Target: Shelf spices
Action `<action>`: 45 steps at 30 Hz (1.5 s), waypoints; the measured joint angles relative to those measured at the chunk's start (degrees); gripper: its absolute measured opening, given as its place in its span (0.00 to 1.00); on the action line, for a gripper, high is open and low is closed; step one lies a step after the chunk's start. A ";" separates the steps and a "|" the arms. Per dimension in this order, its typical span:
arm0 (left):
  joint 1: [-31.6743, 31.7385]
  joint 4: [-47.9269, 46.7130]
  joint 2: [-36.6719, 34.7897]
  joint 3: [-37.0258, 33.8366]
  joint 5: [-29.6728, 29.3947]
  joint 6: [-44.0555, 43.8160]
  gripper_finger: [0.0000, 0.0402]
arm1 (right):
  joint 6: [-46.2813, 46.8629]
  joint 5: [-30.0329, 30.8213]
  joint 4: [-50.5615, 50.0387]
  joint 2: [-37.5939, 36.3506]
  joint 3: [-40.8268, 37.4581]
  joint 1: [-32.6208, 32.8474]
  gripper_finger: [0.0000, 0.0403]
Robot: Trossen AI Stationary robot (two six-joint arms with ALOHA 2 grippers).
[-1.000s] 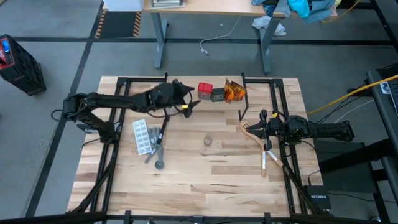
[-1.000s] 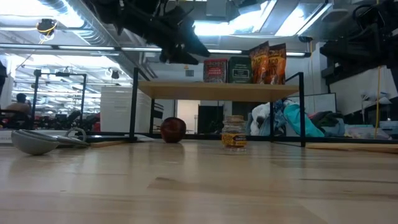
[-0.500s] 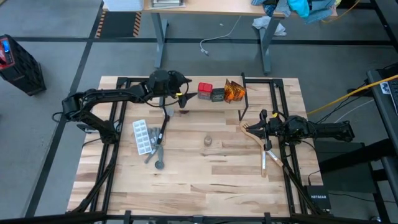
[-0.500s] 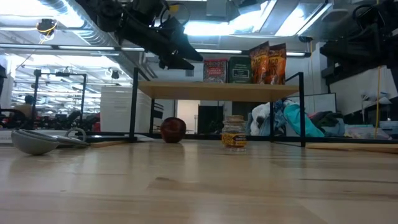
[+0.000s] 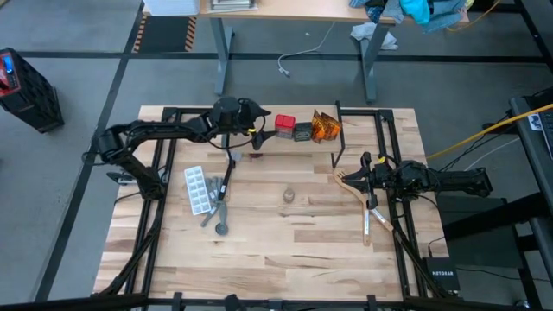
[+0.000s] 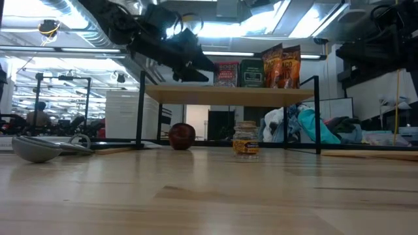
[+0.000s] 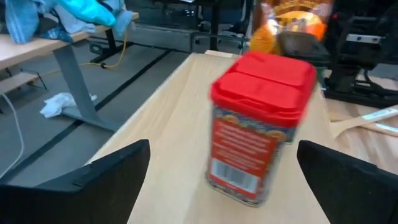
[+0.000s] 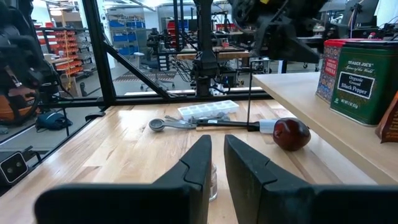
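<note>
**Left claw nearing the red box on the shelf**

Nearest, low on the table point(image 5: 259, 242), a small jar point(image 6: 245, 138) is seen standing alone, not yet shelved. The right claw point(image 5: 367, 177) is held pressed together over the table's right side, near a pale wooden utensil point(image 5: 352, 186). Farther back, on the shelf point(image 6: 228, 95), the red box point(image 7: 260, 127) stands upright beside the dark box point(image 6: 251, 73) and the orange packets point(image 6: 282, 65). The left claw point(image 5: 257, 131) has been moved toward the red box over the last second and its jaws spread wide, nothing being held between them. The red box may thus be judged about to be gripped; the jar remains.
</note>
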 joint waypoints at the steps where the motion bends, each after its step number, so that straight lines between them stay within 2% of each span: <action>1: 0.22 0.39 0.33 0.00 0.29 -0.17 1.00 | 0.00 -0.02 0.00 0.01 0.00 -0.01 0.13; 9: 0.82 7.56 4.20 0.21 3.24 0.14 1.00 | -0.02 -0.01 0.01 0.02 0.00 0.01 0.13; 19: 0.84 7.59 10.11 6.52 7.56 1.56 1.00 | -0.02 -0.02 0.00 0.02 0.00 -0.02 0.13; 27: 0.69 6.81 10.41 6.93 7.77 -0.67 0.98 | 0.00 -0.02 -0.02 0.00 0.00 0.00 0.13; 32: 0.29 6.81 10.41 6.93 7.75 -1.65 0.84 | -0.02 -0.02 -0.01 0.01 0.00 0.01 0.13; 42: -2.09 6.71 10.02 6.93 7.34 -1.66 0.43 | 0.00 -0.01 -0.02 0.01 0.00 -0.01 0.13; 45: -2.97 5.06 8.70 6.93 6.44 -1.29 0.40 | -0.01 0.00 0.00 0.00 0.00 -0.02 0.13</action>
